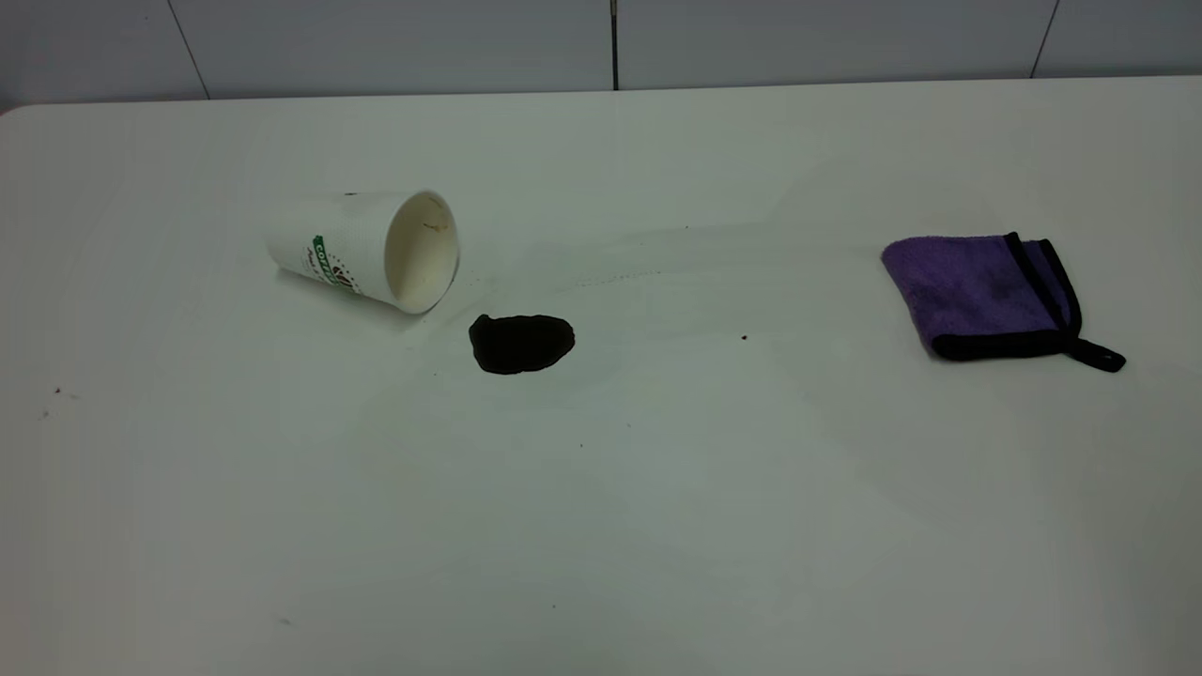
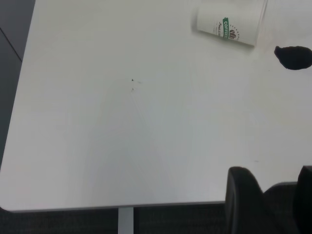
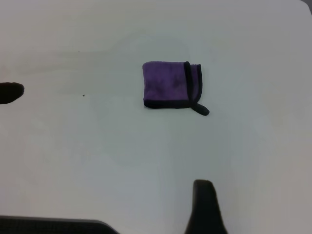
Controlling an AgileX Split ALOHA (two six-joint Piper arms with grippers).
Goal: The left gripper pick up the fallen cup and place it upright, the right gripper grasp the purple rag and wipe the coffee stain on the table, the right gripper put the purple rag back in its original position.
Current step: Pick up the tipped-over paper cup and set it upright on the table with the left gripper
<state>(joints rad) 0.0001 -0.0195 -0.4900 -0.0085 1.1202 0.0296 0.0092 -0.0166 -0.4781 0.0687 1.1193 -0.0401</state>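
Three views, same moment.

Exterior, surface [image 1: 657, 526]: plain white, smooth, rounded corner at far left, a few tiny dark specks scattered on it.
Exterior, cup [image 1: 366, 250]: white tapered paper, lying on its side left of centre, mouth facing the stain; green banner and brown logo on the wall; inside is cream with a faint brown mark, no liquid visible in it.
Exterior, coffee stain [image 1: 521, 343]: glossy black-brown irregular oval, just beside the cup mouth, about as wide as the mouth, apart from the rim.
Exterior, purple rag [image 1: 986, 293]: fuzzy cloth, folded to a rough square, black edging, short black loop tab off one corner; lies flat, well apart from cup and stain, on the right side.
Exterior, arms: neither shows.

Left wrist, left end effector [image 2: 273, 195]: two dark rounded finger ends at the frame edge with a gap between them, jaws apart, gripping nothing; over the surface edge, well apart from the cup [image 2: 230, 23].
Left wrist, stain [image 2: 293, 57]: just beside the cup, partly cut by the frame.

Right wrist, right end effector [image 3: 204, 207]: only one dark tapered finger in frame; can't tell whether jaws are apart or together; nothing in it.
Right wrist, rag [image 3: 171, 84]: flat on the surface, well clear of the finger; black trim and tab visible.
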